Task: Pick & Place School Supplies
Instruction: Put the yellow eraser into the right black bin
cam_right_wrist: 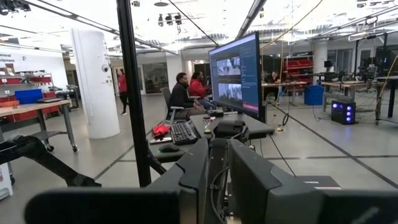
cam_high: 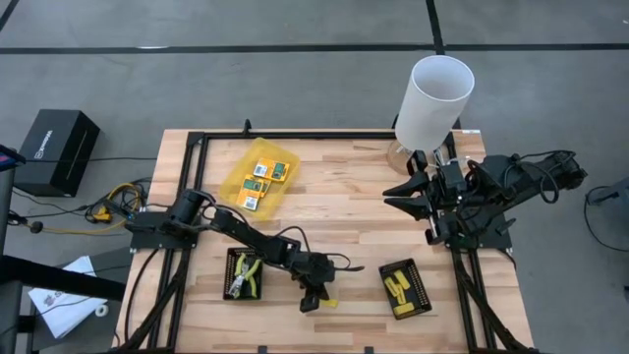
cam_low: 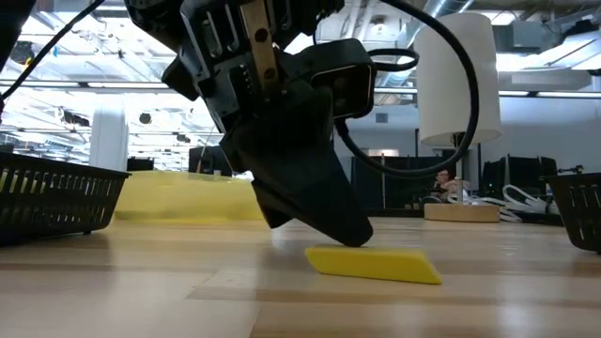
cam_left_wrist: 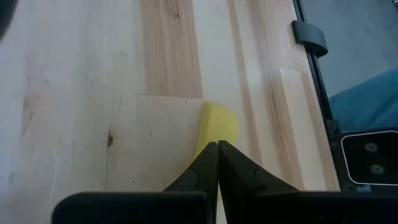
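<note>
My left gripper (cam_high: 316, 297) (cam_low: 357, 237) (cam_left_wrist: 217, 144) is shut and slants down near the table's near edge, its tips at one end of a small flat yellow piece (cam_high: 330, 302) (cam_low: 376, 264) (cam_left_wrist: 219, 123) that lies flat on the wood. More yellow pieces (cam_high: 398, 292) lie in the right black tray (cam_high: 421, 285). The plier-like tool (cam_high: 246, 275) with yellow-green handles lies in the left black tray (cam_high: 228, 275). The packets (cam_high: 263, 175) sit in the translucent yellow container (cam_high: 236, 187). My right gripper (cam_high: 408, 197) (cam_right_wrist: 217, 155) waits nearly shut, raised at the table's right side. My left gripper comes slanting from above with shut fingertips (cam_left_wrist: 211, 155) at the end of the yellow piece (cam_left_wrist: 214, 134) nearest the wrist. The piece lies flat on the table. Whether the tips touch it, I cannot tell.
A tall white cylinder on a wooden base (cam_high: 432, 98) stands at the far right corner, close to my right arm. A black frame (cam_high: 295, 136) borders the table. Bare wood lies between the two trays and across the table's middle. People sit at desks in the room beyond.
</note>
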You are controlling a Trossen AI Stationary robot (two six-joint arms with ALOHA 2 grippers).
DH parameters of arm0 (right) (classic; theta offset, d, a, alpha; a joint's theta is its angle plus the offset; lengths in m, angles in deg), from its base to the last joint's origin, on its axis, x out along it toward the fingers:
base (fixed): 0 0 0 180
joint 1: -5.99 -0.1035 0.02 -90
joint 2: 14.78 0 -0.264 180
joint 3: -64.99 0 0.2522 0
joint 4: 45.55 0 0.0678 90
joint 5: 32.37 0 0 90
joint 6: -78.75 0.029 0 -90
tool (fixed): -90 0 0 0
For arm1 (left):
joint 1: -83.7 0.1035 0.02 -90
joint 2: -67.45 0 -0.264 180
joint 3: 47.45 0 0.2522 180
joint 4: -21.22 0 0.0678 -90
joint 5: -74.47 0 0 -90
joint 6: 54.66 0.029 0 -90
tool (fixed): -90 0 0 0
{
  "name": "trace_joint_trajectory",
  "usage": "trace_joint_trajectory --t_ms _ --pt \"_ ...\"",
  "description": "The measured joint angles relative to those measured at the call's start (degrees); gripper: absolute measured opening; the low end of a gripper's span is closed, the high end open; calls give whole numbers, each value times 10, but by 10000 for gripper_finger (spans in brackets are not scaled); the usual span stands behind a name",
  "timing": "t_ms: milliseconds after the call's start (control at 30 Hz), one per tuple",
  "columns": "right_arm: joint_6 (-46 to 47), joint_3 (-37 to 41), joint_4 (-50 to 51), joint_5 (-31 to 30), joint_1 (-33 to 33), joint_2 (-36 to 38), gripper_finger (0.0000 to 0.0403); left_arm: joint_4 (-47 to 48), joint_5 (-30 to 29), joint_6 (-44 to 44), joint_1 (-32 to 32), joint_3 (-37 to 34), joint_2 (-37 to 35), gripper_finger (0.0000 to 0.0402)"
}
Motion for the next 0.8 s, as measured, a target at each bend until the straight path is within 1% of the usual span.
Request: trace_joint_trajectory --t_ms 233,300,467,800 --pt "0 0 0 0 0 0 56 1 1 1 16 -1 0 0" --pt "0 0 0 0 0 0 56 5 -5 1 25 -5 0 0" --pt "0 0 0 0 0 0 56 -1 0 1 39 -20 1 0" --pt "0 0 0 0 0 0 56 -9 17 2 43 -22 0 0"
